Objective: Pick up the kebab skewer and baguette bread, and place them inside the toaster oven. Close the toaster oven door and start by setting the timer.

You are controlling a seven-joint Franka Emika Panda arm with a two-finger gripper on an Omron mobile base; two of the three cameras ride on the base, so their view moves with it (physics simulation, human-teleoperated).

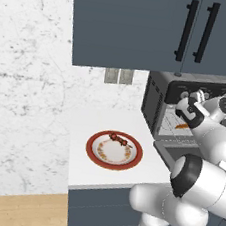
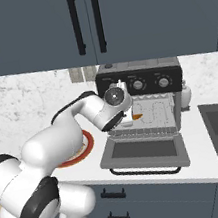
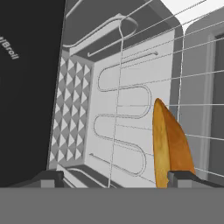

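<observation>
**Orange loaf on the oven rack, jaws spread**

Left base view: kebab skewer (image 1: 120, 139) lies on the red-rimmed plate (image 1: 94, 155), left of the toaster oven (image 1: 156, 103). Gripper (image 1: 181, 112) is at the oven mouth.

Right base view: toaster oven door (image 2: 144, 150) hangs down flat; baguette bread (image 2: 138, 116) sits inside on the wire rack (image 2: 158, 117).

Hand view: fingertips (image 3: 48, 178) stand wide apart; the loaf is just beside one tip, contact unclear.

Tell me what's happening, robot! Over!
Gripper open at the toaster oven mouth. Baguette on the rack inside, by one finger. Skewer waiting on the plate. Door down, nothing blocking.
</observation>
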